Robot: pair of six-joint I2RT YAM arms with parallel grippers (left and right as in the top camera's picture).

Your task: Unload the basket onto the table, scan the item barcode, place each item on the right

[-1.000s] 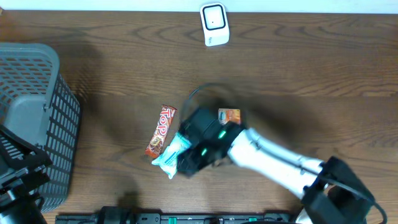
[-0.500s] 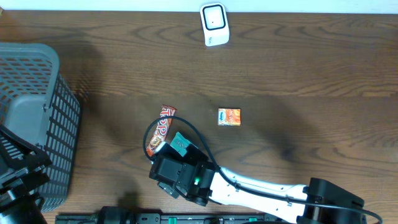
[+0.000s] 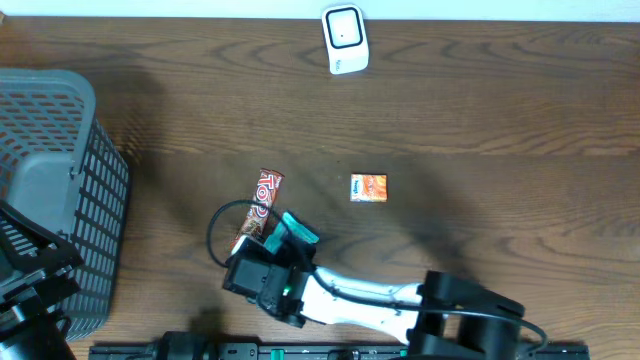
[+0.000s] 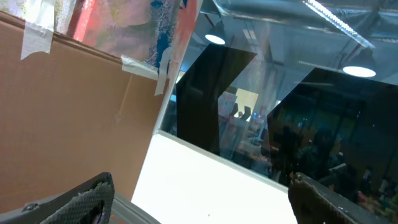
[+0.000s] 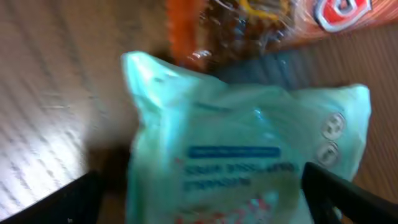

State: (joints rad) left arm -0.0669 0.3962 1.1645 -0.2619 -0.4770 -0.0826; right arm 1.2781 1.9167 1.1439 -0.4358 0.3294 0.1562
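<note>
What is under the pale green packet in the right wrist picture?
One end of the red candy bar shows past the top edge of the packet. Whether it goes under is hidden by the packet itself.

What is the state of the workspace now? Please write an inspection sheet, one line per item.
Surface: brown wooden table, nothing spilled seen.
Job's things: white scanner at the far edge; teal packet between the fingers of the right gripper, next to the red bar; orange packet lying apart.
Clutter: grey basket at the left.
Grippers: right gripper open around the teal packet, not closed on it; left gripper open, empty, aimed up off the table.
Cables: black cable loops from the right wrist near the red bar.
Surroundings: cardboard, dark glass and ceiling lights in the left wrist view.
</note>
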